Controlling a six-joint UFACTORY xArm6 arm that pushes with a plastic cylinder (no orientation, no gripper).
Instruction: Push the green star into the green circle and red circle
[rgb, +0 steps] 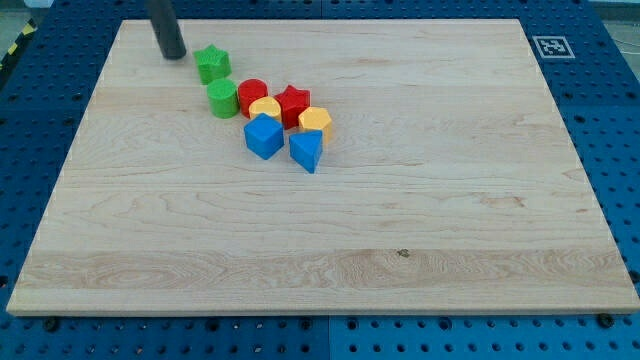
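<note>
Green star (211, 64): lies far on the board, left of centre, just beyond the green circle and close to it; whether the two touch is hard to tell from here.
Green circle (222, 98): a short cylinder just nearer than the star, touching or almost touching the red circle on its right.
Red circle (252, 95): stands between the green circle and the red star (293, 103).
Yellow blocks: one rounded (265, 108) in front of the red circle; one (315, 121) right of the red star, shape unclear.
Blue blocks: a cube (263, 136) and a wedge-like piece (306, 150), nearest of the cluster.
Writing: no readable words; a black-and-white square marker (551, 46) sits at the board's far right corner.
My tip (173, 54): a plain dark rod, nothing to open or close, holding nothing; it comes down steeply from the view's top and rests on the board (400, 250) just left of the green star, a small gap between.
</note>
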